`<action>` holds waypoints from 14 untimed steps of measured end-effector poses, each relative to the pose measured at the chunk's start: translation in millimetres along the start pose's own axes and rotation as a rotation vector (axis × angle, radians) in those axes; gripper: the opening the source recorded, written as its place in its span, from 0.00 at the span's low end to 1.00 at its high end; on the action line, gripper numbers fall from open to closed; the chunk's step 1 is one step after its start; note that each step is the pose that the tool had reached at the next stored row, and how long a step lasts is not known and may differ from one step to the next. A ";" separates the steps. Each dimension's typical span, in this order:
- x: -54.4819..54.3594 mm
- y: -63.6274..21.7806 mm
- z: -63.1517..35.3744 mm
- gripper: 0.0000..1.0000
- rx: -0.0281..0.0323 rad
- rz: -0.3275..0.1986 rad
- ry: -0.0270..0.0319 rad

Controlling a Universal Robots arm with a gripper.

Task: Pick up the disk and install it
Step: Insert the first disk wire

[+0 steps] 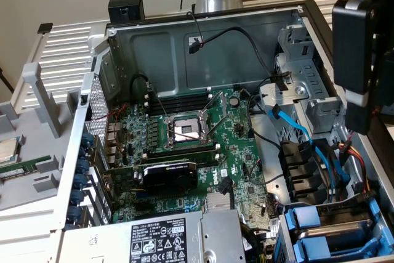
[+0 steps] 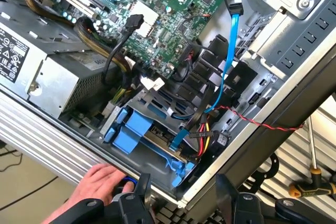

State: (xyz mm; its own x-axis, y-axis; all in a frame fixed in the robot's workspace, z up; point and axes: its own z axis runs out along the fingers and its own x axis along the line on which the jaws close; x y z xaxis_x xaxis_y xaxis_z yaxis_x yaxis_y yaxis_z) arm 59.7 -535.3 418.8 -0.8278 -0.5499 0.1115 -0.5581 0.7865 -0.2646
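My gripper hangs over the case's front corner, above the drive bay. Its two black fingers stand wide apart, open, with nothing between them. A person's hand rests on the case's edge right beside one finger and covers a small blue piece. I cannot tell whether that piece belongs to the disk, whose body is hidden. In the bay sits a blue-railed tray, also seen as blue handles. In the exterior view the arm's black head hovers at the right, above the case wall.
The open computer case holds the motherboard, a power supply and loose blue, black and red cables around the bay. A screwdriver lies outside the case. A grey ribbed panel lies on the exterior view's left.
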 end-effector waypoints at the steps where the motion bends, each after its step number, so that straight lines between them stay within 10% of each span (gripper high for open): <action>1: 0.0 0.0 0.0 0.61 0.0000 0.000 0.0000; 14: 2.5 -0.6 0.4 0.61 -0.0016 0.000 -0.0013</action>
State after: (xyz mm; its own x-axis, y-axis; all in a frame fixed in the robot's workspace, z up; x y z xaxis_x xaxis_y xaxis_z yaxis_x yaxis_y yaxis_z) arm 58.0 -537.2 418.8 -0.8277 -0.5502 0.1103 -0.5582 0.7869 -0.2631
